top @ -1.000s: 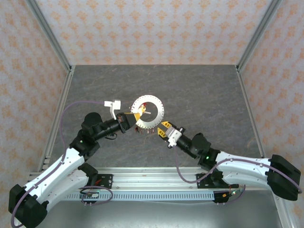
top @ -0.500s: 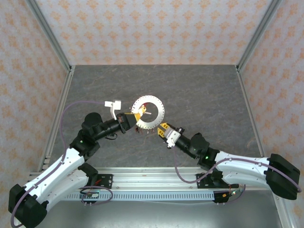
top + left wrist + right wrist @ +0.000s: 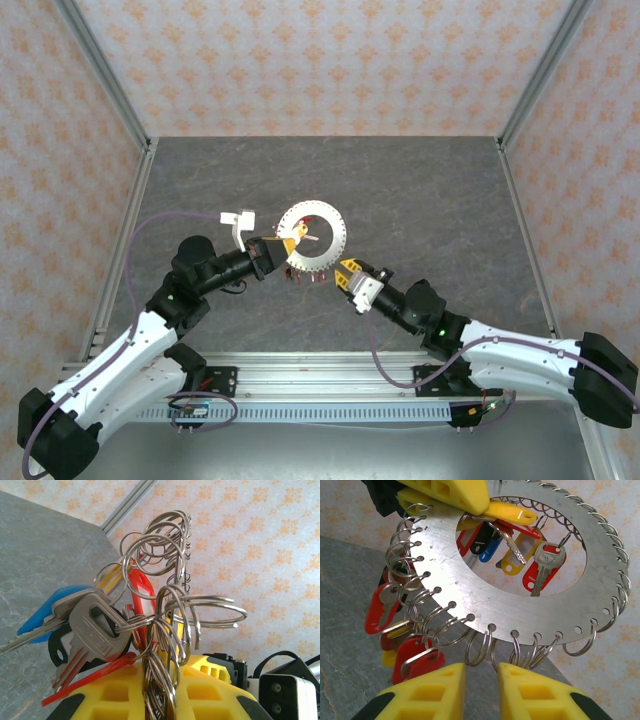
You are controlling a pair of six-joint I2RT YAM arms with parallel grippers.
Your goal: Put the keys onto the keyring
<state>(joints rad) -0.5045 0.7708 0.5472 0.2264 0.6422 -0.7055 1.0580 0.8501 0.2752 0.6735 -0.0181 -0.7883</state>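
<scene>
Above grey stone-look table, patterned walls around, left tool gripping keyring, right tool narrowly parted.

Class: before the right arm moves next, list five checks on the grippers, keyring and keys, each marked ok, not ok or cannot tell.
1. Hold: left gripper clamped on keyring: ok.
2. Jaws: right gripper narrowly apart, nothing between: ok.
3. Aim: right gripper lined up just below a split ring on the rim: ok.
4. Key ready to thread: not ok; right gripper is empty.
5. Hanging keys clear of right gripper: cannot tell; a red one sits close beside one finger.
</scene>
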